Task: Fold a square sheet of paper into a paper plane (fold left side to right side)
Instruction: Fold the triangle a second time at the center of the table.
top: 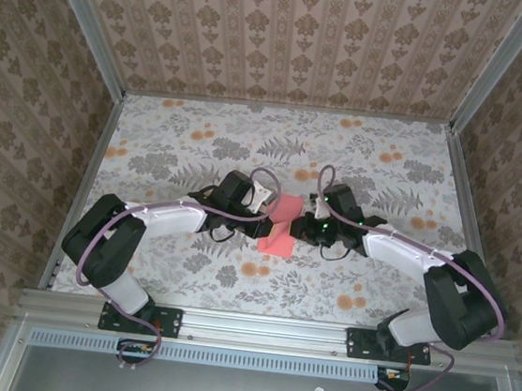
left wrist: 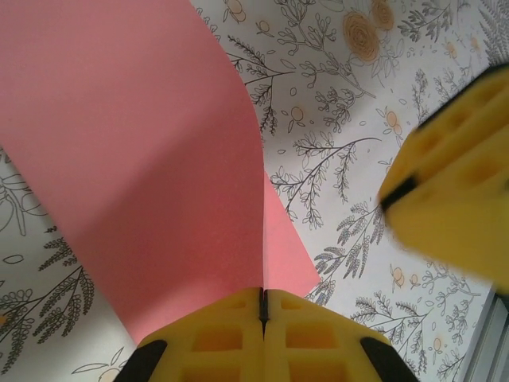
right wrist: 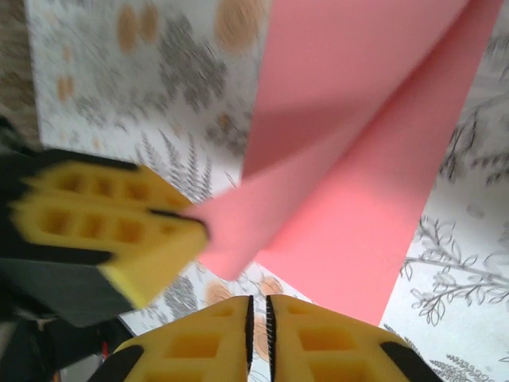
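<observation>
The square sheet of paper is salmon pink and lies at the table's middle between both arms, its left part lifted and curling over to the right. My left gripper is shut on that lifted edge. In the left wrist view its yellow fingertips pinch the sheet, which rises in a curve. My right gripper hovers at the sheet's right side. Its jaws are shut with only a slit and nothing between them, and the sheet lies beyond them. A paper plane is out of view.
The floral tabletop is walled on three sides by patterned panels. A metal rail runs along the near edge by the arm bases. The right gripper looks blurred in the left wrist view, and the left gripper shows close by in the right wrist view.
</observation>
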Tool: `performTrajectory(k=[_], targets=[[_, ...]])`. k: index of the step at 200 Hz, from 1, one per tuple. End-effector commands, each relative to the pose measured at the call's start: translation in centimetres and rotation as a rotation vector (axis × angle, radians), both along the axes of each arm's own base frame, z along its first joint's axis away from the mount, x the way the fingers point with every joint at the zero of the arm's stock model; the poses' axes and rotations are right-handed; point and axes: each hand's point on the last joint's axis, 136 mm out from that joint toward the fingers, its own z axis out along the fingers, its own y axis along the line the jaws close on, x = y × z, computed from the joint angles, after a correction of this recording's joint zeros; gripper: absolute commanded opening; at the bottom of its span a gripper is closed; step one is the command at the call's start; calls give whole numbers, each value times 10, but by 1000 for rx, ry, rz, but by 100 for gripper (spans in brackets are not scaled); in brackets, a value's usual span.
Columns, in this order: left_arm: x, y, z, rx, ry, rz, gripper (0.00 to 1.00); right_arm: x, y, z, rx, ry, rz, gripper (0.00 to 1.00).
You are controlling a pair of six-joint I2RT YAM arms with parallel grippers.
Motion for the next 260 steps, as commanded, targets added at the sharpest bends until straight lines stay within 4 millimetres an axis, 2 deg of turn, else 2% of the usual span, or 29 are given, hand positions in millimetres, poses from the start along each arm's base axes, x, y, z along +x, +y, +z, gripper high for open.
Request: performTrajectory(k=[1,43,115,162,209,260], targets=[[-2,4,-2,-9,28,-2,0,-1,5,-20,-24,22,-5,12],[1,13,-8,30,30,10,0,-13,14,-46,-76,100,41,10],[2,16,-13,74,31,-5,0,-31,3,-73,-157,201,59,10],[5,16,-11,73,25,-9,1,-30,-10,-69,-254,179,90,10],[6,10,-9,60,32,-27,2,-24,-10,-61,-274,150,125,11],[8,11,-15,82,35,-32,2,-21,-10,-62,-285,149,140,10]])
